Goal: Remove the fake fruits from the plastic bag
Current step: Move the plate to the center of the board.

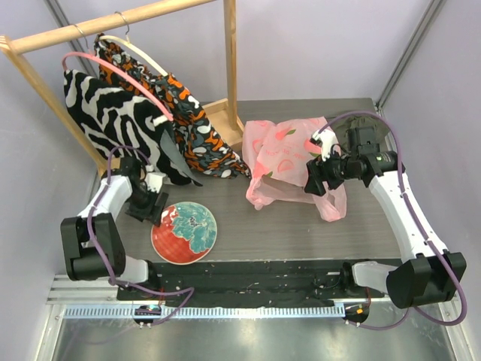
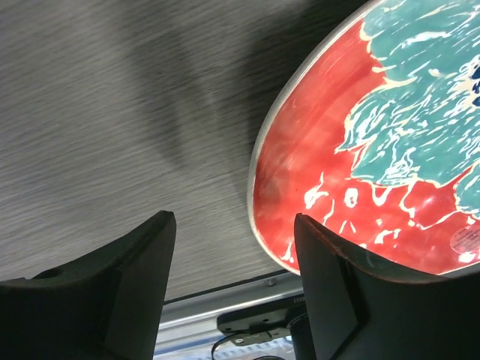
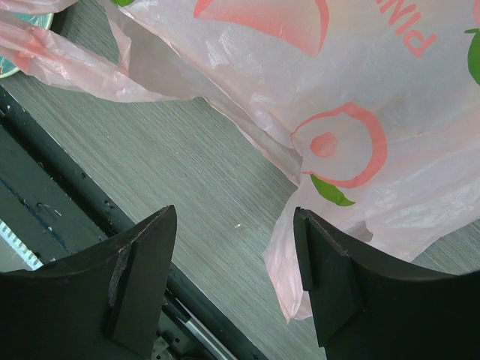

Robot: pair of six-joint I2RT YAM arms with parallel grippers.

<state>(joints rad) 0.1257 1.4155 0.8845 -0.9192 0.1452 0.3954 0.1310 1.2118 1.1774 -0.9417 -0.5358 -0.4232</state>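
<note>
left arm (image 1: pixel 105 201): folding up from its base, wrist tilting down and inward | left gripper (image 2: pixel 234 225): jaws standing apart, gripping nothing | right arm (image 1: pixel 409 218): stretching forward, bending inward at the wrist | right gripper (image 3: pixel 234 221): pointing leftward and down, jaws standing apart, holding nothing

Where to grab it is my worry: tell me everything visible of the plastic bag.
The plastic bag is thin translucent pink film printed with pink peaches and green leaves. It lies crumpled and slumped on the dark table, right of centre, a loose flap trailing nearward. Its contents are hidden. The right gripper hangs open over its near edge; contact is unclear.
</note>
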